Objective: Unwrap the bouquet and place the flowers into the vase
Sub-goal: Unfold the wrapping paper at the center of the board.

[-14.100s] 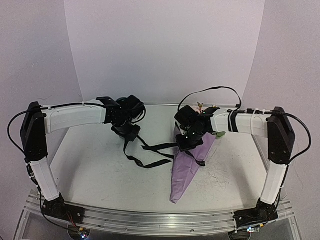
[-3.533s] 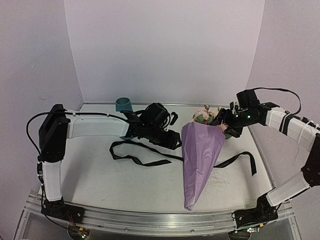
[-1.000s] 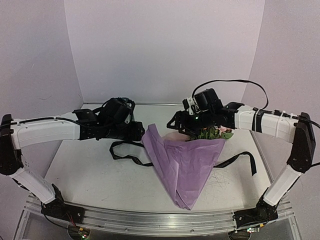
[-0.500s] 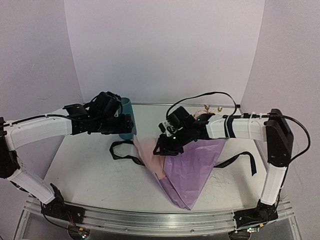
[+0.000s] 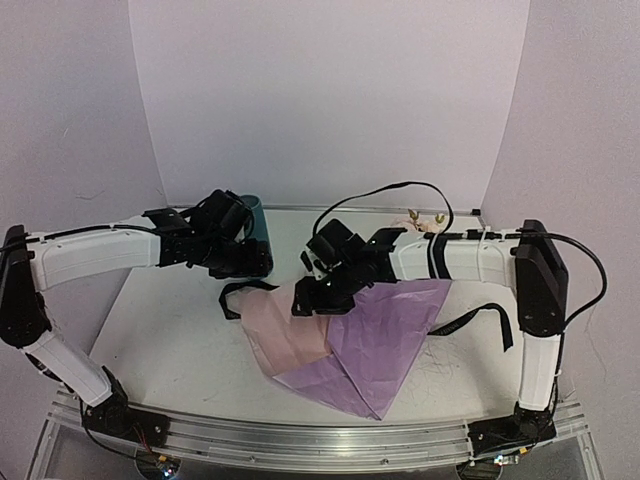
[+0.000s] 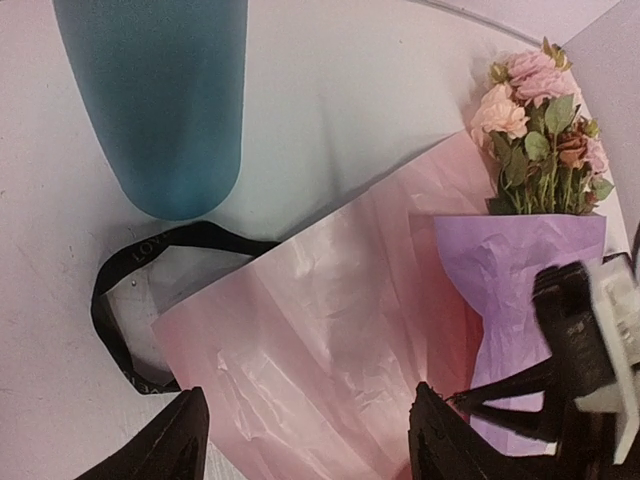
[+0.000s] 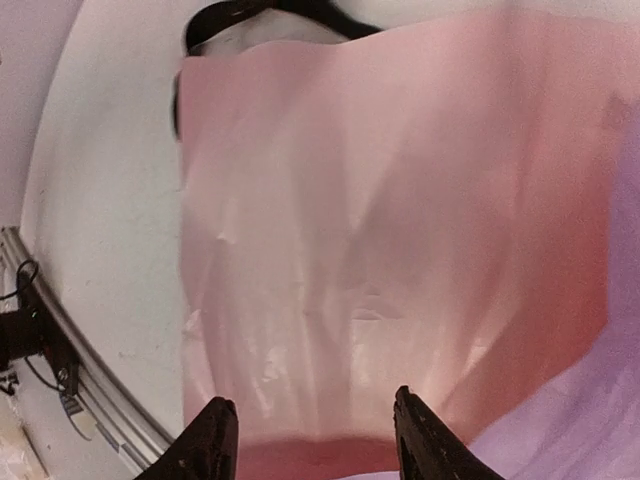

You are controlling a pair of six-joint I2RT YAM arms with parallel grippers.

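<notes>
Lying spread flat up front: pink+lilac wrapping paper [image 5: 385, 345]; R gripper [image 7: 315, 440] hovers over pink sheet, jaws apart, empty. L gripper [image 6: 300, 440] released too, next to vase [image 5: 254, 215]; flowers [image 6: 535, 120] at back right, stems in lilac paper, black ribbon [image 6: 130, 300] loose.

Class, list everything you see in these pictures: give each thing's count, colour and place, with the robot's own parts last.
tall teal-blue smooth vase: one, teal, upright at the table's back left
pink, cream and rust artificial roses: one bunch, stems in the lilac wrap
lilac paper sheet: one, lilac, spread mid-table
pale pink tissue sheet: one, pink, overlapping the lilac sheet's left
black ribbon: black, loose, showing either side of the paper
white table: one
left gripper: black, jaws open, above the pink sheet
right gripper: black, jaws open, above the pink sheet
</notes>
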